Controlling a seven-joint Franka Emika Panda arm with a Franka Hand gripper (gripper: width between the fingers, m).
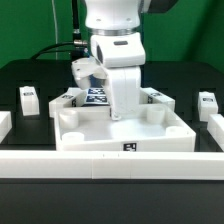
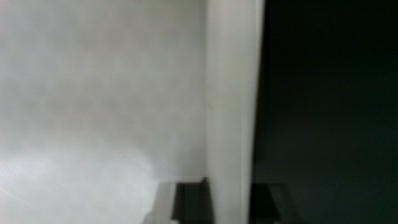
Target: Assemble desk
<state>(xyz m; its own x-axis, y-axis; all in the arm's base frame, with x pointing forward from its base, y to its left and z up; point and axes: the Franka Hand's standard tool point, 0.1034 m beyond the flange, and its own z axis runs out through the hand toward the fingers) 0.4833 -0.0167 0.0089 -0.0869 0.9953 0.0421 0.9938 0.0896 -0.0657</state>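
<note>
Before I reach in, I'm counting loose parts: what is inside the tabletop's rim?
Round corner sockets and bare white floor show in the tabletop. The pincer is shut, apparently on its wall. The arm covers the middle and back.

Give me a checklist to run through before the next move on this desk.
1. Gripper closed: ok. In the wrist view it is shut on a thin white wall, apparently the tabletop rim.
2. Tabletop lying flat, sockets up: ok.
3. Legs fitted in sockets: not ok. The sockets in view look empty.
4. Loose legs found: ok for four. Two legs lie flat at the exterior view's left, another two at its right.
5. Remaining legs: none. All four are in view.
6. Tabletop against the front rail: cannot tell whether they touch.
</note>
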